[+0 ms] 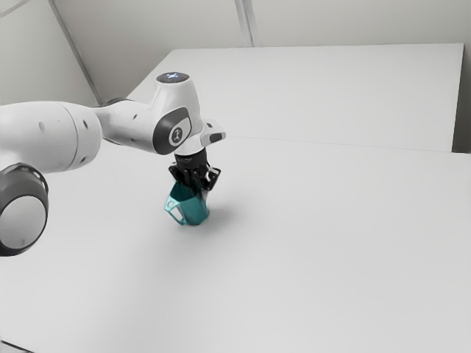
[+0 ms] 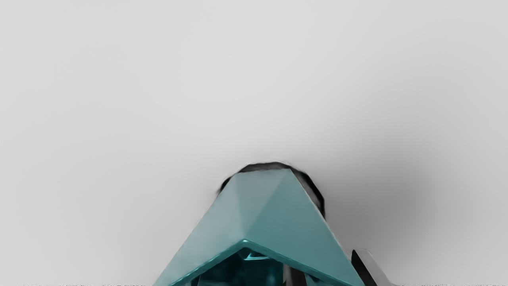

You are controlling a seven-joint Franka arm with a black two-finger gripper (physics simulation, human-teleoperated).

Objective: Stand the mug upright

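Teal faceted mug (image 1: 193,212) is directly below the black two-finger hand (image 1: 197,193), at the white counter (image 1: 331,257). Hand reads closed on the mug's side wall: one finger inside the mouth, the other (image 2: 370,265) against the outside. Key relation: mug's long axis runs close to in line with the hand, mouth up toward it, base away. Handle (image 1: 171,213) sticks out toward the exterior view's left. Can't tell if the base is flat on the counter. My read: near the end, next is squaring and seating the base, then release straight up. Risk: inner finger snags the wall, tips it.
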